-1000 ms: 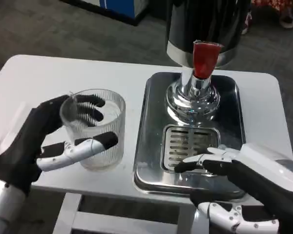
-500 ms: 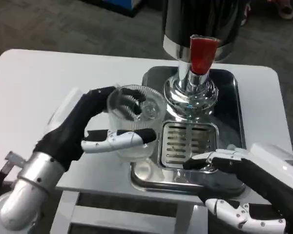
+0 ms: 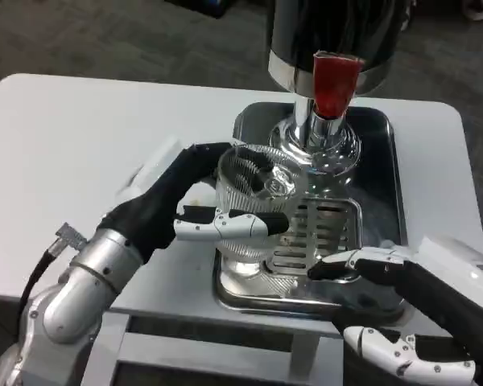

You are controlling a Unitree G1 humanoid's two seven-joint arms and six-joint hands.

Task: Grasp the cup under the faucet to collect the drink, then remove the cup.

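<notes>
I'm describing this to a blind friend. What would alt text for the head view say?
A robot's left hand holds a clear ribbed cup over a metal drip tray, close to the chrome faucet with a red lever. Its right hand waits with fingers apart at the tray's front edge, on a white table.

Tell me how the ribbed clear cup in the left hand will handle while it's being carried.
The cup looks empty, so probably light. Its walls keep their round shape in the left hand, suggesting rigid plastic or glass; if glass, a knock against the metal tray could chip it. The vertical ribs likely help the fingers resist slipping.
</notes>
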